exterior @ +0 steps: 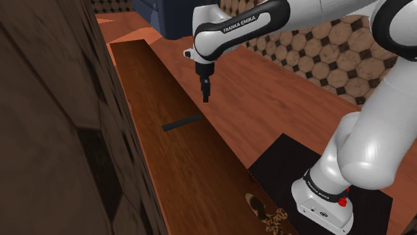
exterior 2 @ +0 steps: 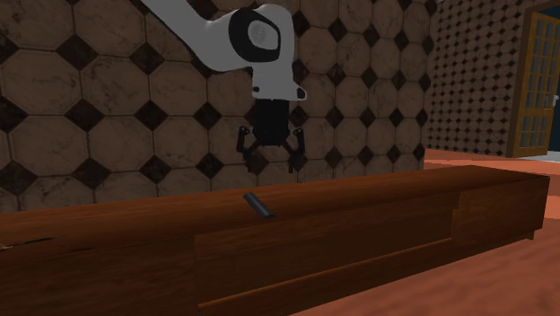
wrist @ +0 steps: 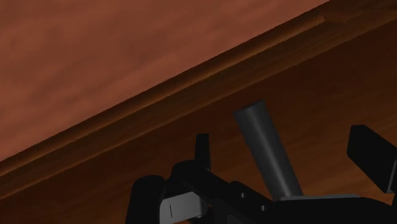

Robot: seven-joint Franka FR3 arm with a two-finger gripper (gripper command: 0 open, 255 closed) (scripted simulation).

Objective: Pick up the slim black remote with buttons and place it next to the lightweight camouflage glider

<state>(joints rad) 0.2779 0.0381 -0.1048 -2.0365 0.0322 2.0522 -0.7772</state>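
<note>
Progress stands at the very start: nothing is lifted and nothing has been placed. Nearest in the shoulder view, at the close end of the long wooden worktop (exterior: 194,173), lies the camouflage glider (exterior: 267,215), a mottled tan-and-brown shape partly cut off by the picture's lower edge. The spot beside it, where the remote must end up, is bare wood as far as can be seen.

Farther along the same worktop, well apart from the glider, rests the remote (exterior: 182,123). It lies flat and at a slant across the grain, one end reaching close to the worktop's edge on the arm's side.

Above it hangs the pincer (exterior 2: 267,162), pointing down with its fingers (wrist: 202,149) spread apart. It is clear of the wood and grips nothing. In the wrist view the remote runs up between the two fingers without touching either, so the line-up for a grasp looks roughly right. My reading is that the descent, the closing, the lift, the carry toward the glider and the release all remain to be done.

The remote itself is a slim, straight, dark bar, nearly black, narrow enough to fit easily within the open span. Its upper face looks plain; no buttons can be made out.
</note>
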